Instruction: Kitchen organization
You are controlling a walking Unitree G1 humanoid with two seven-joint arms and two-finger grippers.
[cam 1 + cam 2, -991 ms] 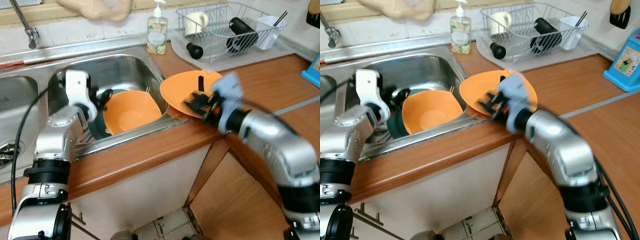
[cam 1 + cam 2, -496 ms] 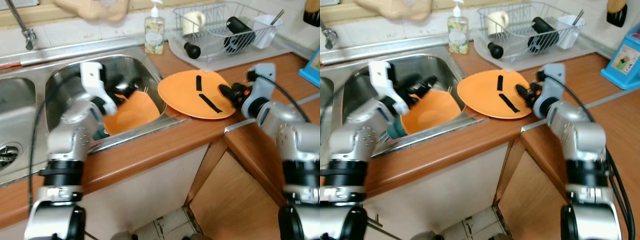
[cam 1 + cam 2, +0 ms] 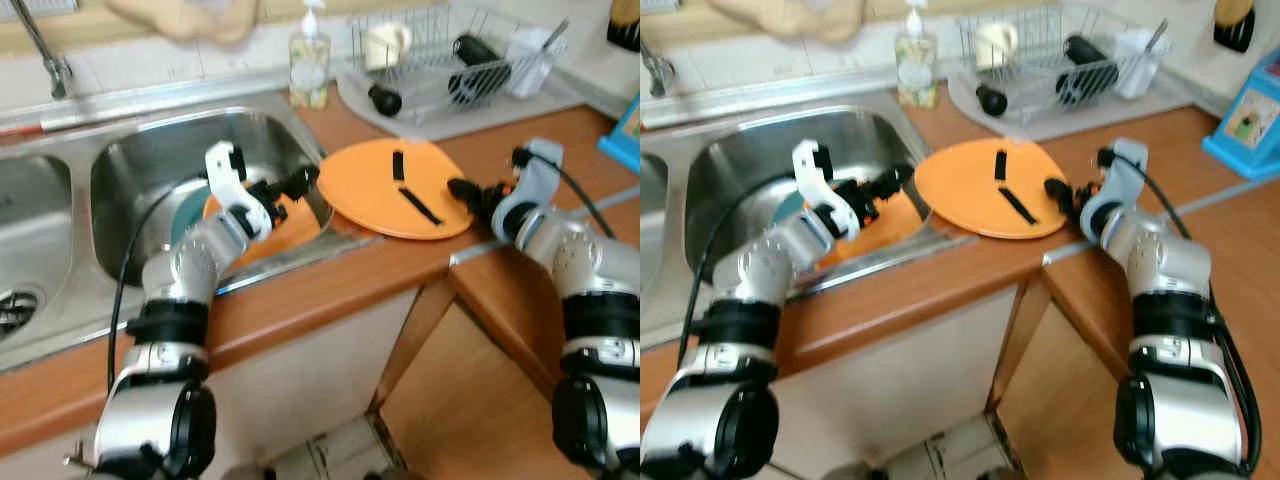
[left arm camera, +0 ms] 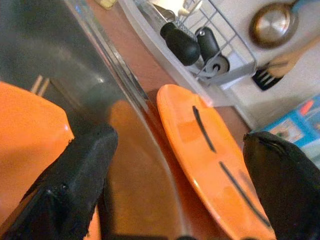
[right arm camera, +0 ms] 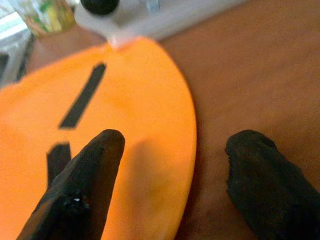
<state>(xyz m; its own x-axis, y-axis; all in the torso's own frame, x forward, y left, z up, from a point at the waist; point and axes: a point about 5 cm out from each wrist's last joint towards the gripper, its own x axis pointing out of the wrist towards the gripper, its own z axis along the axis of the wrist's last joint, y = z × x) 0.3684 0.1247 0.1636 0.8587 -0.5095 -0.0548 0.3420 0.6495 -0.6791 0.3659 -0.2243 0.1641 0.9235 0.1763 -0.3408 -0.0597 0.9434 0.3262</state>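
Wooden counter [image 3: 330, 290]: brown, its front edge nearest the robot, bending round a corner on the right.
Left claw [image 3: 300, 184]: over the right side of the steel sink [image 3: 150, 150], fingers spread apart and gripping nothing, pointing toward the sink's right rim and the plate beyond it.
Orange bowl [image 3: 290, 222]: inside the sink just under the left claw, resting over something teal; probably left there for washing.
Right claw [image 3: 1064, 195]: at the plate's right edge, fingers parted, one above the orange surface and one above the bare counter, so the rim sits between them; not closed on it. My guess is that it is lined up to grip the rim.
Orange plate [image 3: 405, 188]: lying flat on the counter just right of the sink, two black strips on its face.
Soap bottle [image 3: 310, 65]: standing behind the sink at the wall, label too blurred to read.
Dish rack [image 3: 455, 60]: wire, farthest back on a grey tray, holding a cream mug, dark items and a white utensil cup.
Blue box [image 3: 1245, 120]: far right on the counter, printed picture, no words legible.
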